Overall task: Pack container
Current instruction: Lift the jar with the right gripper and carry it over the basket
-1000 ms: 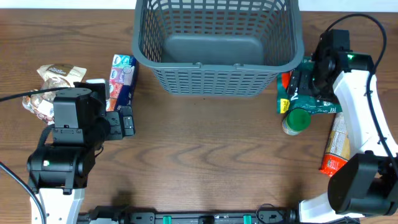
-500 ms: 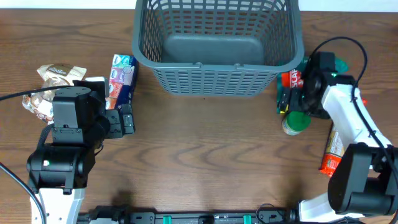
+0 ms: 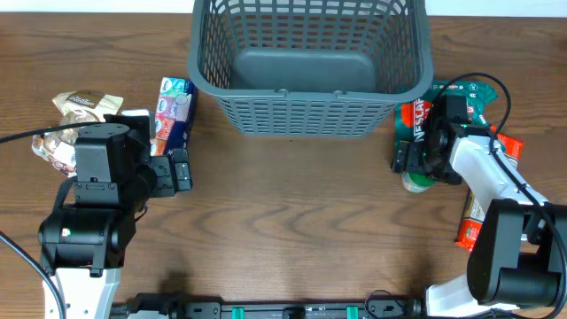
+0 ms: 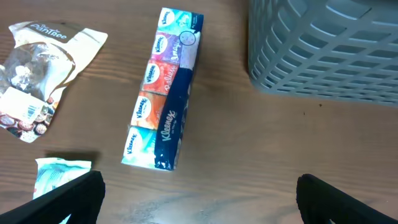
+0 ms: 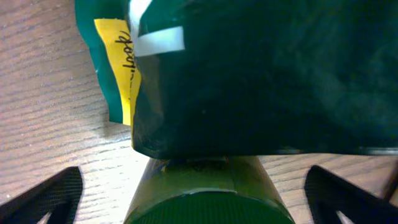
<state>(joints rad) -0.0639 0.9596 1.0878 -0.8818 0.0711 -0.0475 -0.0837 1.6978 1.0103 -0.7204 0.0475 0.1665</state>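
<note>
container at far edge, bottle beside it

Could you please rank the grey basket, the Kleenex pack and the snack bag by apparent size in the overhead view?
1. Grey basket, by far the largest.
2. Kleenex pack and snack bag: these look close, and the left arm hides part of the bag, so I cannot rank them.

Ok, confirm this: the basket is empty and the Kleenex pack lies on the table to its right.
Wrong side. The overhead view shows the Kleenex pack lying on the table to the left of the basket, which is empty.
</note>
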